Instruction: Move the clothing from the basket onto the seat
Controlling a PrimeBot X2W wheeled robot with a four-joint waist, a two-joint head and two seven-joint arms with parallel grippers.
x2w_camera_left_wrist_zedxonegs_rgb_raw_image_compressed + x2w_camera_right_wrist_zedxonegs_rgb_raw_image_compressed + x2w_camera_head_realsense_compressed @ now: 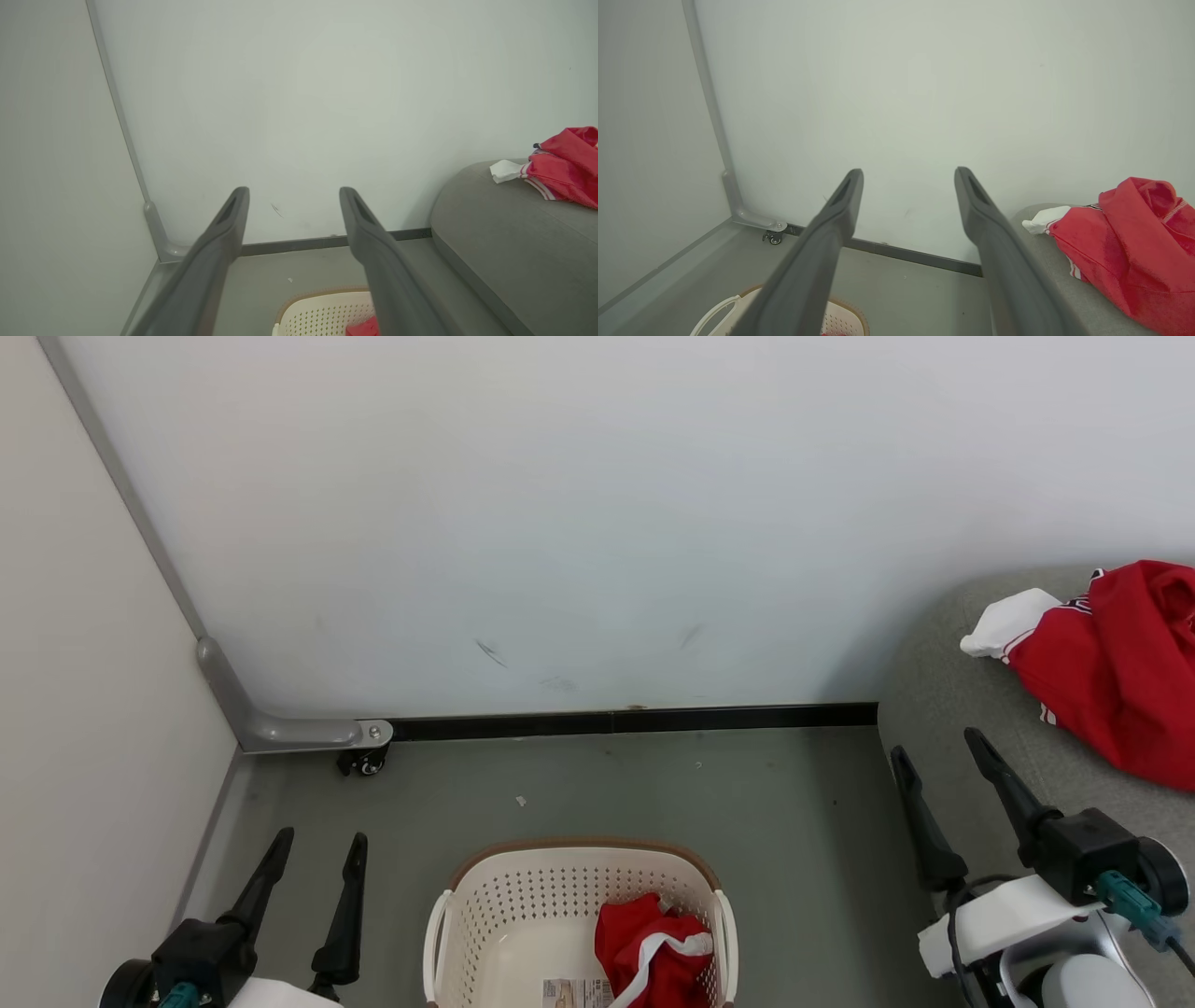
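One paper label point(574, 993), basket point(523, 905) bottom, print unreadable

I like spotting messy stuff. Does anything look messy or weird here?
Small things only: dark scuffs mark the wall, a white scrap lies on the floor, and a red garment sits crumpled on the sofa.

Grey-green smooth floor point(794, 821) carried cream perforated plastic basket point(523, 896); light grey fabric sofa point(943, 691) bore crumpled red garment with white trim point(1120, 672).

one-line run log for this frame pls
left gripper: open, empty | right gripper: open, empty | basket: white-trimmed garment inside | sofa: red garment on top
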